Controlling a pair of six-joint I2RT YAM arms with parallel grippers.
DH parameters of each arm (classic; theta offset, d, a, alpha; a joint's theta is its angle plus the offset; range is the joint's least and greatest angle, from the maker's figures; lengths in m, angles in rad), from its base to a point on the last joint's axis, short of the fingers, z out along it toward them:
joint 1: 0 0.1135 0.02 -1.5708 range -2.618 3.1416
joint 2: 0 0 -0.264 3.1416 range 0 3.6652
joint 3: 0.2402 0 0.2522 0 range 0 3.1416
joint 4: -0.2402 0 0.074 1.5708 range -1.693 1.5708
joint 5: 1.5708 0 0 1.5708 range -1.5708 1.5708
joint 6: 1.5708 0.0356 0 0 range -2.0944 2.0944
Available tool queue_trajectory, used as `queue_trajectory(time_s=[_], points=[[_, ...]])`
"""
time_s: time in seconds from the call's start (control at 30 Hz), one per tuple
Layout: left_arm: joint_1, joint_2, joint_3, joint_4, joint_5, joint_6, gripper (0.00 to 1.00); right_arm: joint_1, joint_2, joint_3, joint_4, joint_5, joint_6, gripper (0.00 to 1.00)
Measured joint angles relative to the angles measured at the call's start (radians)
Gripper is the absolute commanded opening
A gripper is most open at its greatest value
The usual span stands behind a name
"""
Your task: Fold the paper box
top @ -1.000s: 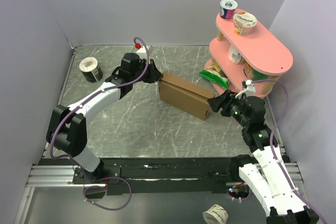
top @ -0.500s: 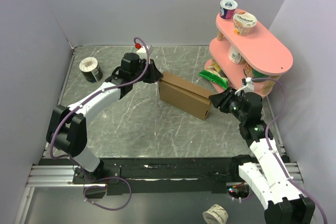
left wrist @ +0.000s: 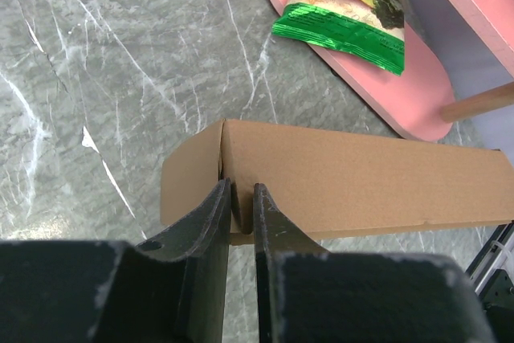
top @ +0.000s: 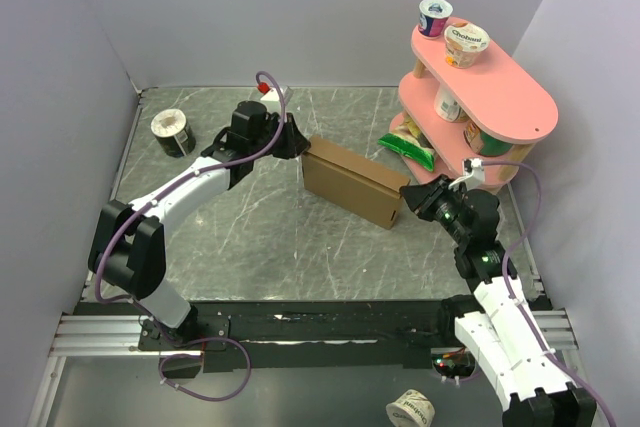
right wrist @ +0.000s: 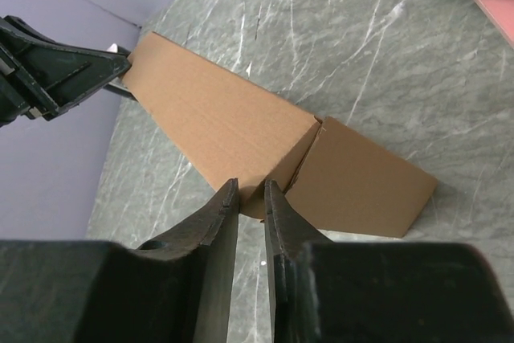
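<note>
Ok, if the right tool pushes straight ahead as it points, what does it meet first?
The paper box: its near end corner sits right at the right tool's tips, possibly touching.

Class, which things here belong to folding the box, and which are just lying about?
Job: plain brown cardboard box; left end effector; right end effector, both at its ends.
Lying about: pink two-tier shelf; green snack packet; yogurt cups; black-and-white tub.
</note>
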Motion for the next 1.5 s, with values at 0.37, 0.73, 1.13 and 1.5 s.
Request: queue_trajectory(time_s=[0.37,0.73,1.13,1.5], points=[[-0.006,0.0,0.021,-0.036,-0.002,0.042,0.13,0.005,-0.002,0.0,-0.02,0.013,-0.041,0.11],[-0.026,0.01,0.054,-0.077,-0.018,0.123,0.23,0.007,0.048,0.069,-0.101,0.063,-0.107,0.06],[-0.039,0.017,0.08,-0.115,-0.035,0.19,0.25,0.036,0.111,0.128,-0.155,0.136,-0.153,0.02],[-0.077,0.032,0.12,-0.167,-0.124,0.231,0.28,0.065,0.212,0.201,-0.193,0.239,-0.168,0.0]])
